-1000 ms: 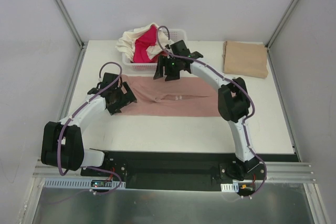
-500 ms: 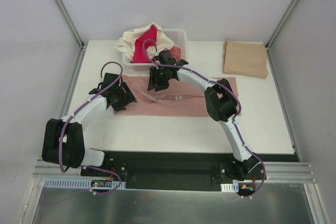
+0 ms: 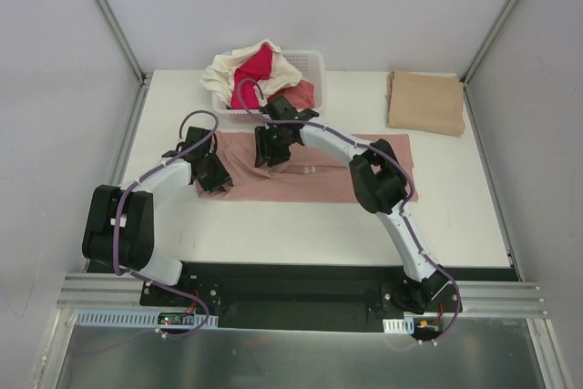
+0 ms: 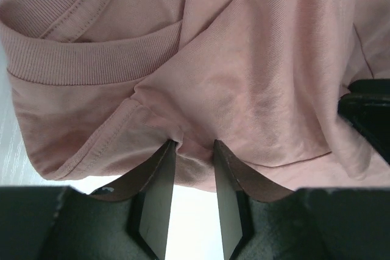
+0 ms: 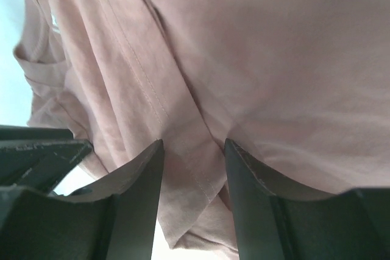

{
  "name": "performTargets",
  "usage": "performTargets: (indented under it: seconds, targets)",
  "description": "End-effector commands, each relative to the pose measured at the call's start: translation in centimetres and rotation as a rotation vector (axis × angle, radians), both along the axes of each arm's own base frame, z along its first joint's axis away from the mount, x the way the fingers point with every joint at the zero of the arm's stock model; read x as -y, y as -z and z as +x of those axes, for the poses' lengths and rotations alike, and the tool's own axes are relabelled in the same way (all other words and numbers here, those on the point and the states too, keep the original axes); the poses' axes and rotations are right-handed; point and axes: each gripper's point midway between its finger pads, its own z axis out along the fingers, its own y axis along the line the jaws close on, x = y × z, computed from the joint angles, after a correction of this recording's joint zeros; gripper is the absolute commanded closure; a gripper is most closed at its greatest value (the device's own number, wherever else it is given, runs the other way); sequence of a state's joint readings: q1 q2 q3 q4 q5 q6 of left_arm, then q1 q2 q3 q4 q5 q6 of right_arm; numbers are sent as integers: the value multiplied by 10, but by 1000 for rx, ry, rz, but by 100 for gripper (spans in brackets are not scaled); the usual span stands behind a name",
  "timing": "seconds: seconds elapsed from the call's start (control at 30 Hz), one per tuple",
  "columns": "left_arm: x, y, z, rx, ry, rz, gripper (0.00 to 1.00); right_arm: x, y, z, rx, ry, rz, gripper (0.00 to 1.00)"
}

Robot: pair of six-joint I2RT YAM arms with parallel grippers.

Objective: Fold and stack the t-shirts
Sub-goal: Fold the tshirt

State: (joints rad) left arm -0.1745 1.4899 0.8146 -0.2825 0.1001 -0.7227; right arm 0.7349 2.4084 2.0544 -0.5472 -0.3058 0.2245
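A dusty-pink t-shirt [image 3: 319, 184] lies flat across the middle of the table, its collar [image 4: 91, 65] at the left end. My left gripper [image 3: 211, 175] sits on that left end, and its jaws [image 4: 195, 145] pinch a small ridge of pink cloth [image 4: 262, 77] just below the collar. My right gripper [image 3: 271, 150] is at the middle of the shirt's width, left of the chest print. Its jaws [image 5: 194, 144] hold a hemmed fold of the pink cloth [image 5: 274, 47]. A tan t-shirt [image 3: 425, 102] lies folded at the back right.
A white lattice basket [image 3: 314, 63] stands at the back centre, just beyond the right gripper, holding cream [image 3: 223, 68], magenta [image 3: 253, 68] and coral [image 3: 299, 93] shirts. Grey walls enclose the table on the left, back and right.
The right gripper came left and toward me from the basket's front down onto the middle of the shirt's width. Both grippers' jaws narrowed onto the cloth. The left gripper settled onto the collar end.
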Motion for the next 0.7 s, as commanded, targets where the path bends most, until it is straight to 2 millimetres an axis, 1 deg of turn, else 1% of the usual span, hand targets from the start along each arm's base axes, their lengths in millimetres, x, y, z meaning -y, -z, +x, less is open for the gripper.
performTargets:
  seconds: [0.0, 0.07, 0.1, 0.13, 0.17, 0.27, 0.4, 0.47, 0.57, 0.67]
  targets:
    - [-2, -4, 11, 19, -16, -8, 70, -2, -9, -17, 51, -73, -53, 52]
    - [-3, -2, 9, 15, -18, -6, 71, 1, -15, -15, 95, -88, -72, 52]
    - [-4, -2, 8, 16, -21, -7, 71, -1, -25, -19, 120, -99, -70, 52]
    - [-5, 0, 5, 9, -23, -4, 71, 2, -26, -17, 139, -96, -84, 52]
    - [-6, 0, 4, 9, -27, 0, 72, 2, -36, -18, 166, -103, -82, 51]
    - [-8, 2, 1, 7, -28, 3, 72, 0, -43, -22, 213, -139, -91, 50]
    - [-10, 6, -2, -6, -31, 8, 73, -9, -42, -36, 249, -201, -113, 48]
    - [-11, 8, -4, -14, -32, 8, 73, -10, -41, -38, 257, -206, -125, 47]
    - [-11, 9, -5, -18, -32, 10, 75, -8, -43, -35, 267, -186, -139, 47]
    - [-13, 11, -6, -20, -32, 14, 76, -6, -45, -32, 278, -173, -147, 51]
